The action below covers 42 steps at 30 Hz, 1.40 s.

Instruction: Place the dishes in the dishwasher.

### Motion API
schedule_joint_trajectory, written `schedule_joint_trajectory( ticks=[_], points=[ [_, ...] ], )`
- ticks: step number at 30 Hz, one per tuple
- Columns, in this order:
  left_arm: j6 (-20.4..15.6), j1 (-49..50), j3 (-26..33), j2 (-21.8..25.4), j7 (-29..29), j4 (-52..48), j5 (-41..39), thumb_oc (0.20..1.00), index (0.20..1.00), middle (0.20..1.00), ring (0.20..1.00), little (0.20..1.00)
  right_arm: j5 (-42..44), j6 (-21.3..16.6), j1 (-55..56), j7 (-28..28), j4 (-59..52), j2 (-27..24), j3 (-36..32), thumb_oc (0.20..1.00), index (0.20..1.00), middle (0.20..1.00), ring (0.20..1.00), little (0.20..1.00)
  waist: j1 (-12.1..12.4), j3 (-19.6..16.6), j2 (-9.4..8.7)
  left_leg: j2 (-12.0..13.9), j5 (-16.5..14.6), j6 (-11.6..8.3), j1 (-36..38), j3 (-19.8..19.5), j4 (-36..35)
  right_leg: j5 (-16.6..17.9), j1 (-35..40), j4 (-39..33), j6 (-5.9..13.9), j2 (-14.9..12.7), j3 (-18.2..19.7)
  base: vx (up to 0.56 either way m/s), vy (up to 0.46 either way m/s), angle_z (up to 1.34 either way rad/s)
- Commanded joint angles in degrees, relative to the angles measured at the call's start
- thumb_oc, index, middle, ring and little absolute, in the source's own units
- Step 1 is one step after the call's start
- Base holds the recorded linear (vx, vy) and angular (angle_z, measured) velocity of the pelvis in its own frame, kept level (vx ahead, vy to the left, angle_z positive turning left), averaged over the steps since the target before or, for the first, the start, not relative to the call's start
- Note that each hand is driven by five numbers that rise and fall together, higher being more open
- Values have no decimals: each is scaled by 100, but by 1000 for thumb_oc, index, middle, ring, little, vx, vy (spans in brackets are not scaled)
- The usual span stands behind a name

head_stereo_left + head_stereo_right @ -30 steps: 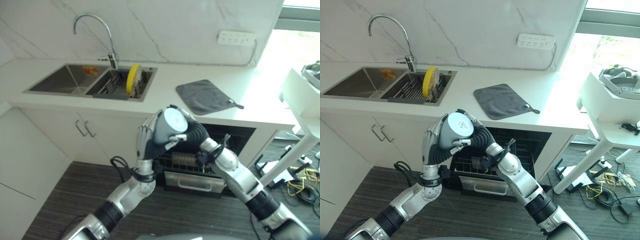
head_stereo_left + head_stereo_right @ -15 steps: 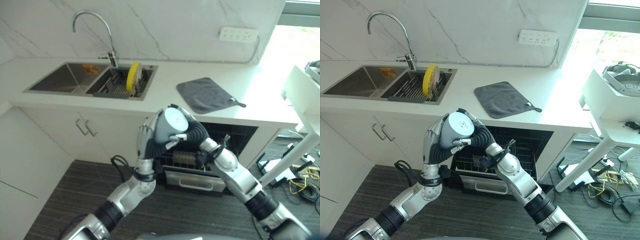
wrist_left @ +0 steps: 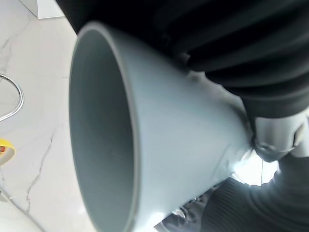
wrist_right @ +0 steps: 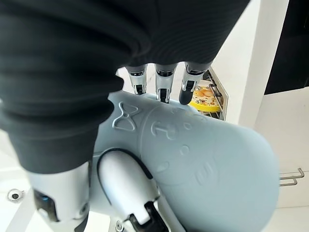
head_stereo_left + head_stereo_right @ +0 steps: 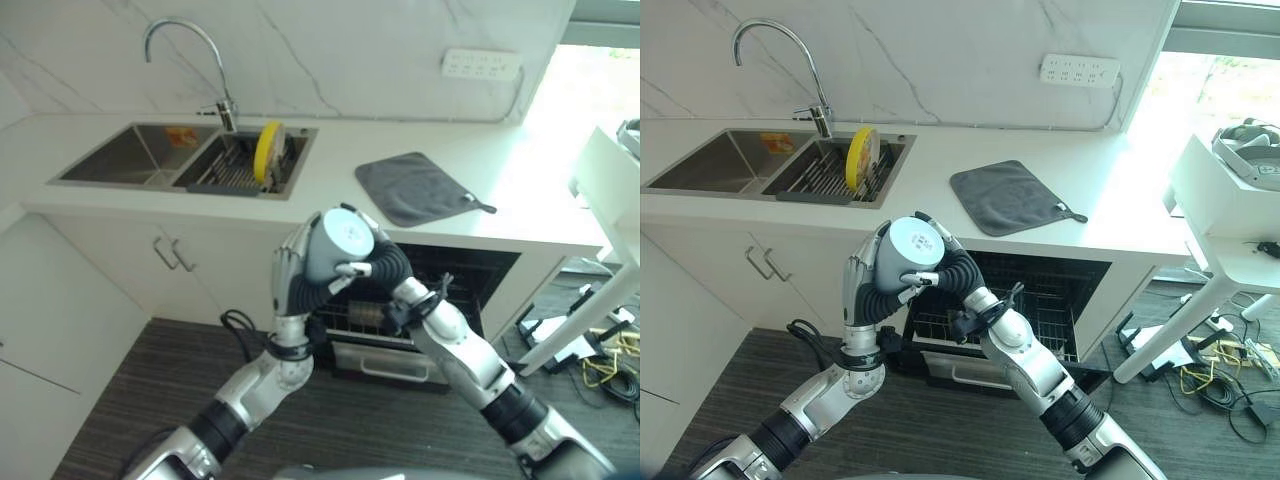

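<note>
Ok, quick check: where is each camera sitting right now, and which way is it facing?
Left eye view: head camera, looking down at the grey cup held by both hands before the open dishwasher; both arms show.
Right eye view: same scene, slightly offset; shares the yellow plate in the sink rack.
Left wrist view: looks into the cup's mouth; right hand beyond.
Right wrist view: looks along the right hand's fingers over the cup.

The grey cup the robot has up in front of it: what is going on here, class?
The robot holds a pale grey cup between both hands in front of the open dishwasher. The right hand curls round it, and the left hand stands against its other side. A yellow plate stands in the sink rack.
</note>
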Motion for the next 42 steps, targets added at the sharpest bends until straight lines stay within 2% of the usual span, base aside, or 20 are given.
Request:
schedule_joint_trajectory(
  ticks=[1,5,10,19,20,21,22,29,40,41,42],
  points=[
    [-291,-727,-412,-56,66,-337,82,200,200,200,200,200,232,-409,-703,0,-79,537,77,1000,1000,1000,1000,1000,127,60,-256,-19,-779,76,-111,-31,588,-743,128,446,-33,-280,-20,0,0,0],
    [-310,-739,-431,-64,122,-317,153,200,200,200,200,200,128,-377,-747,-36,-61,548,111,1000,1000,1000,1000,1000,139,68,-251,-30,-783,88,-114,-46,599,-741,130,449,-43,-287,-27,0,0,0],
    [-283,-775,-442,-59,-21,-306,120,200,200,200,200,200,-128,-464,-802,-62,-74,535,143,1000,1000,1000,1000,1000,150,71,-260,-27,-785,93,-132,-48,628,-738,117,462,-41,-293,-22,0,0,0],
    [-246,-823,-540,-10,-303,-254,171,200,200,200,200,200,-357,-352,-949,-150,-93,467,184,1000,1000,1000,1000,1000,157,61,-259,-40,-808,101,-141,-55,660,-752,113,482,-39,-299,-14,0,0,0],
    [-252,-821,-537,-2,-350,-247,180,200,200,200,200,200,-407,-356,-953,-164,-111,454,185,533,533,533,533,533,156,58,-258,-42,-810,102,-143,-56,663,-756,109,485,-40,-298,-9,0,0,0],
    [-243,-826,-547,7,-378,-238,178,200,200,200,200,200,-468,-376,-967,-188,-116,442,189,288,288,288,288,288,155,57,-256,-44,-811,103,-144,-53,661,-757,109,483,-39,-297,-8,0,0,0],
    [-240,-828,-555,13,-396,-233,174,200,200,200,200,200,-520,-400,-983,-208,-119,428,184,200,200,200,200,200,153,56,-257,-46,-814,103,-146,-53,662,-759,107,484,-38,-297,-5,0,0,0],
    [-251,-851,-618,46,-527,-245,207,200,200,200,200,200,-952,-510,-1077,-262,-207,377,223,200,200,200,200,200,154,70,-238,-47,-814,108,-159,-55,662,-758,82,498,-33,-304,-1,0,0,0],
    [-186,-908,-694,109,-739,-203,264,200,200,200,200,200,-889,-648,-1147,-458,-217,379,223,200,200,200,200,200,148,71,-198,-12,-791,81,-170,-22,663,-772,72,519,-31,-315,-51,0,0,0],
    [-182,-909,-698,112,-741,-205,263,260,260,260,260,260,-891,-655,-1146,-467,-221,377,221,200,200,200,200,200,148,71,-197,-11,-793,81,-173,-22,665,-773,71,519,-32,-316,-53,0,0,0],
    [-170,-912,-705,116,-749,-204,274,498,498,498,498,498,-889,-669,-1143,-489,-228,371,218,200,200,200,200,200,147,72,-197,-11,-795,79,-178,-21,669,-774,70,518,-33,-316,-58,0,0,0]
  ],
)
